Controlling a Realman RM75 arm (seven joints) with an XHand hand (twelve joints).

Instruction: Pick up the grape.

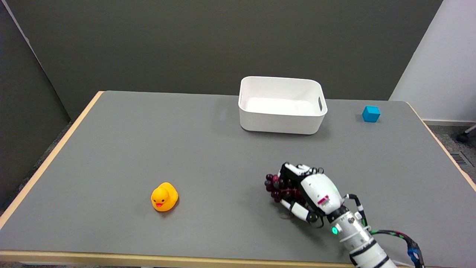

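Observation:
A bunch of dark purple grapes (pixel 274 187) lies on the grey table (pixel 148 149), right of centre and near the front. My right hand (pixel 310 193) covers the bunch from the right, its fingers wrapped over the top and under the near side. Only the left part of the bunch shows past the fingers. The hand grips the grapes; whether they are off the table I cannot tell.
A white bin (pixel 281 105) stands at the back centre, open and with nothing visible inside. A small blue cube (pixel 371 113) sits at the back right. A yellow rubber duck (pixel 164 197) sits at the front left. The table's front edge runs just below my forearm.

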